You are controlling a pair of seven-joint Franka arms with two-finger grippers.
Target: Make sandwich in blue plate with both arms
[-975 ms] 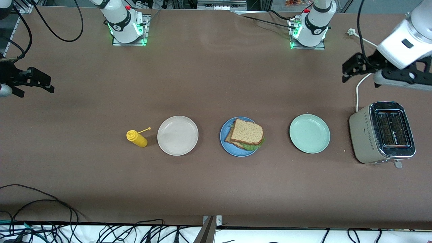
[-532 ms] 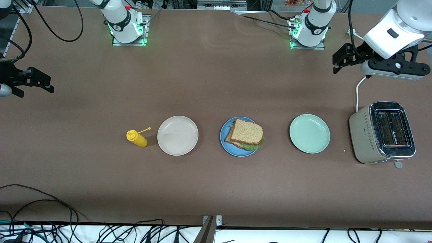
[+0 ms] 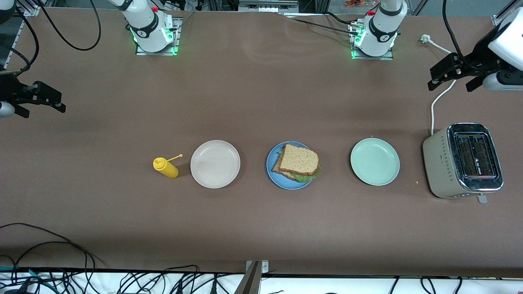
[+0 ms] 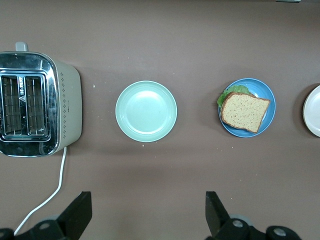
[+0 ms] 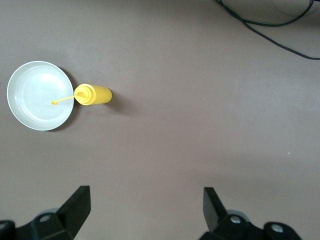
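Change: the left gripper has swung from over the table near the toaster out toward the left arm's end of the table, higher above the toaster's white cord — a withdrawal, not an approach.
Meaning: judged from the layout, the sandwich is assembled and the arm is clearing away; nothing appears left to place.
Sandwich: the sandwich lies on the blue plate, top slice askew over the lower one, a ruffle of lettuce showing at the edge nearer the front camera.
Blue plate: in the middle of the row, between the beige-white plate and the mint-green plate.
Left gripper: fingers spread wide, nothing between them — the left wrist view shows both fingertips apart over bare table.
Right gripper: the right gripper waits at the right arm's end of the table, jaws wide apart and empty.
Count: three plates, one sandwich of two bread slices, one yellow squeeze bottle beside the beige-white plate, one two-slot toaster, two arms.
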